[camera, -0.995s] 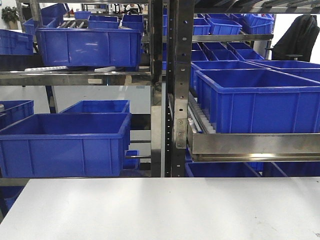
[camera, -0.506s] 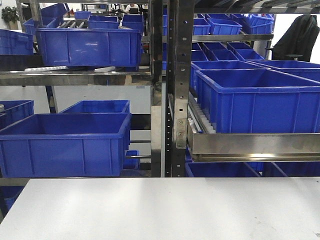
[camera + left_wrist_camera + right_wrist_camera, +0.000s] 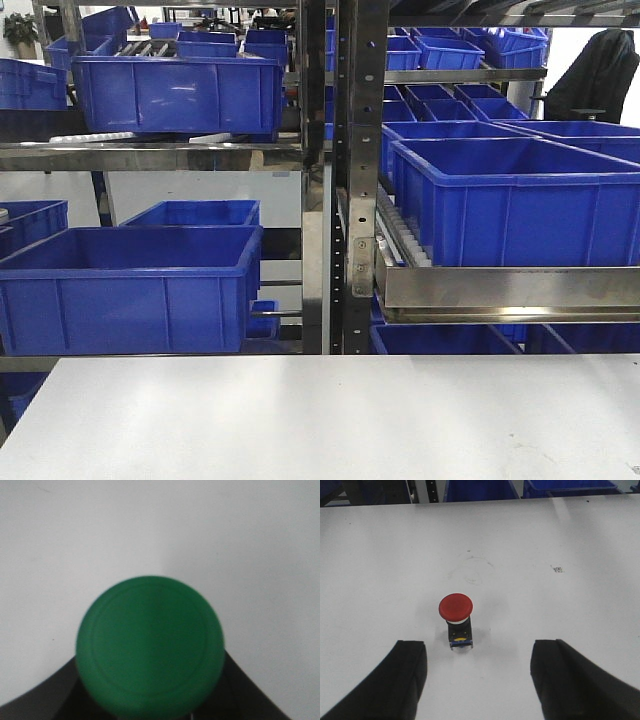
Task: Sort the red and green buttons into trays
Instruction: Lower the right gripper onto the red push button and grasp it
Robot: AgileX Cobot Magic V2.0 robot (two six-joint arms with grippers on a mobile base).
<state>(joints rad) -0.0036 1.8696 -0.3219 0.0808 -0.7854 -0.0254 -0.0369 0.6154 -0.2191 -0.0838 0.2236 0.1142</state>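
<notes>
- Steel rack [image 3: 345, 180] fills the front view, its shelves carrying deep blue crates: one at 9 o'clock [image 3: 130, 285], one at 3 o'clock [image 3: 520, 200], and one at 11 o'clock [image 3: 175, 90]. From this low angle I cannot tell what is in them.
- A black jacket [image 3: 600, 75] hangs at 2 o'clock, behind the rack.
- The white table [image 3: 320, 420] spans the bottom of the front view, and its far edge runs just below the lowest crates.
- In the left wrist view the green button [image 3: 150, 645] sits close to the lens at 6 o'clock, blurred, with white table behind it. The left gripper [image 3: 150, 702] shows only as dark fingers [image 3: 45, 702] rising from both lower corners behind the cap; I cannot tell whether they clamp it.
- In the right wrist view the red button [image 3: 456, 607] stands upright on the table, cap up, dark body below.
- The right gripper [image 3: 479, 650] has its fingers [image 3: 405, 675] spread wide, at 7 and 5 o'clock of the red button and clear of it.
- Bare table lies all around the red button; the far table edge and more crates run along 12 o'clock.
</notes>
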